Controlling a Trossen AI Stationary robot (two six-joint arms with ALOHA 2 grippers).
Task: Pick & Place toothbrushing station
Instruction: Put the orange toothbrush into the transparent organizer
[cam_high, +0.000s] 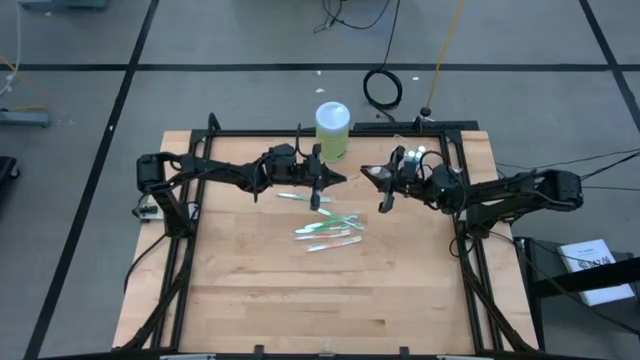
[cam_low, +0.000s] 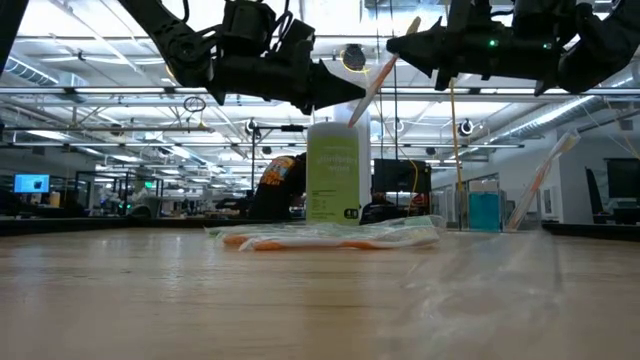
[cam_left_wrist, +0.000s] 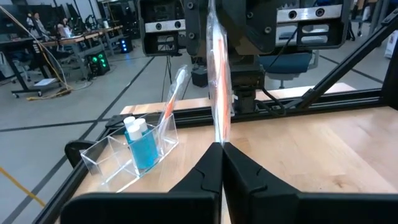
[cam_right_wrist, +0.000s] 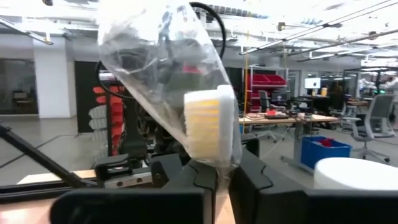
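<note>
A pink-white toothbrush (cam_low: 375, 85) in a clear wrapper hangs in the air between my two grippers, above the table's far middle. My left gripper (cam_left_wrist: 222, 148) is shut on its lower part, and my right gripper (cam_right_wrist: 222, 167) is shut at its bristle end. Both grippers meet near the lime-green cylinder; in the high view the left gripper (cam_high: 338, 178) faces the right gripper (cam_high: 366, 174). The station's clear plastic holder (cam_left_wrist: 134, 152) stands at the far right corner, with teal white-capped tubes (cam_left_wrist: 140, 140) and one toothbrush (cam_left_wrist: 173, 93) leaning in it. Several wrapped toothbrushes (cam_high: 330, 228) lie flat on the table. My left gripper pinches the wrapped toothbrush's handle (cam_left_wrist: 219, 127) between its two fingertips, coming level from the table's left. The brush rises from the fingers, slanting toward my right gripper, lifted clear of the table. My right gripper pinches the clear wrapper just under the bristle head (cam_right_wrist: 208, 134), coming from the table's right and tipped slightly upward. The head and loose wrapper stand out past the fingers.
A lime-green, white-lidded cylinder (cam_high: 332, 130) stands at the far edge, just behind the grippers. A black frame (cam_high: 455, 200) borders the table's sides and far edge. Bare wood (cam_high: 320, 300) covers the near half of the table.
</note>
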